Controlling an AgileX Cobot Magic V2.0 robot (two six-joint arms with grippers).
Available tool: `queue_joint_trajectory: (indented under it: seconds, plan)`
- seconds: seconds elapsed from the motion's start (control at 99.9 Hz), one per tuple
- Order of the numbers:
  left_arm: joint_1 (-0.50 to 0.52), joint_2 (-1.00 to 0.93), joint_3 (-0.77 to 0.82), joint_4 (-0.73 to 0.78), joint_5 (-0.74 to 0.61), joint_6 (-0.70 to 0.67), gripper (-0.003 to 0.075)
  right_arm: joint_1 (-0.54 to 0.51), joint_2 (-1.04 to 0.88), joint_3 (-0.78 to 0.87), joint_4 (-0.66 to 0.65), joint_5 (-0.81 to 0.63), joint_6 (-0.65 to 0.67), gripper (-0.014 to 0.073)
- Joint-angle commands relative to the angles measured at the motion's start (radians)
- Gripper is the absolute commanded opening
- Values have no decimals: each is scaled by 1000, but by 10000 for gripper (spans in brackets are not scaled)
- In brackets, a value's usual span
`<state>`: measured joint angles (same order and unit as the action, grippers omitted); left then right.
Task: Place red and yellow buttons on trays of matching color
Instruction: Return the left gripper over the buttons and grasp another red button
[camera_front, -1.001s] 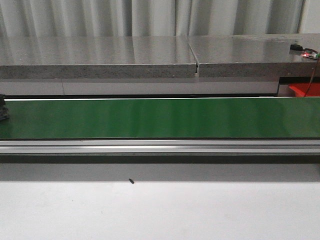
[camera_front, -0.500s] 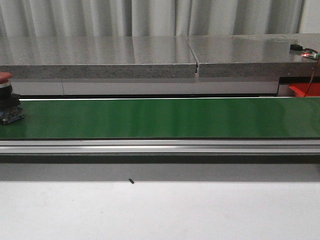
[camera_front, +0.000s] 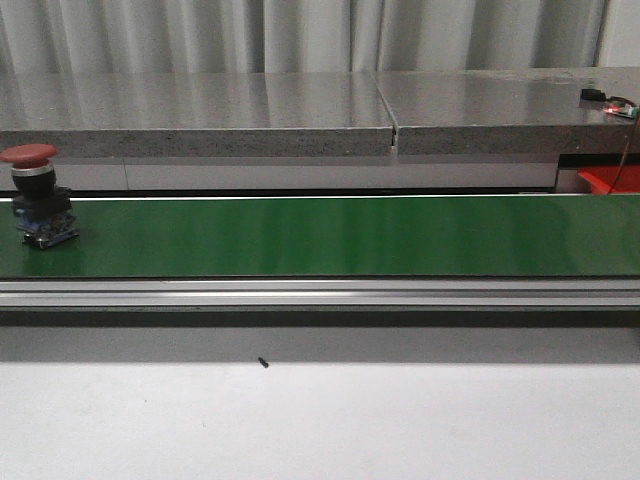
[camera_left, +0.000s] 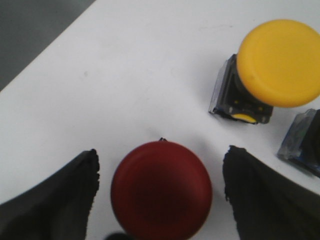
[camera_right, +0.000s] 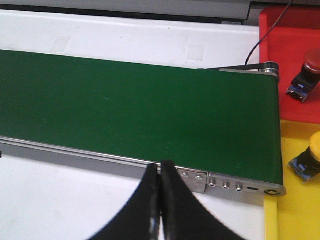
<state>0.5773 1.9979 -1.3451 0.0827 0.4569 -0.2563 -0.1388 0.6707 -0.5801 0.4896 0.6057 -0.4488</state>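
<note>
Red button (camera_front: 36, 205) rides belt's (camera_front: 330, 238) far left end; R gripper (camera_right: 160, 200) waits pinched shut, empty, at opposite end by trays; L gripper (camera_left: 160, 195) wide around another red one

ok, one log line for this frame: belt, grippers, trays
belt: red button at left end | left gripper: open, straddling red button | right gripper: shut, empty | red tray, yellow tray: one button each

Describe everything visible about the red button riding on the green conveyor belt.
The red button is a mushroom-head push switch: a glossy, domed red cap on a silver collar, above a dark block body with a bluish translucent base. It stands upright at the far left end of the green conveyor belt, its base resting on the belt surface. Nothing else touches it, and no gripper is near it in the front view. It looks intact, plastic with a metallic ring.
</note>
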Motion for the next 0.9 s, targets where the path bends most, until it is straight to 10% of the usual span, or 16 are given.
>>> queue_joint_trajectory:
  seconds: [0.0,0.38,0.891]
  plan:
    - [-6,-52,-30,-7,-34,-8,393,0,-4,-28,13,-63,-9,-68]
    - [-6,-95,-30,-7,-8,-8,73,0,-4,-28,13,-63,-9,-68]
    - [-123,-401,-22,-32,160,-4,57,0,-4,-28,13,-63,-9,-68]
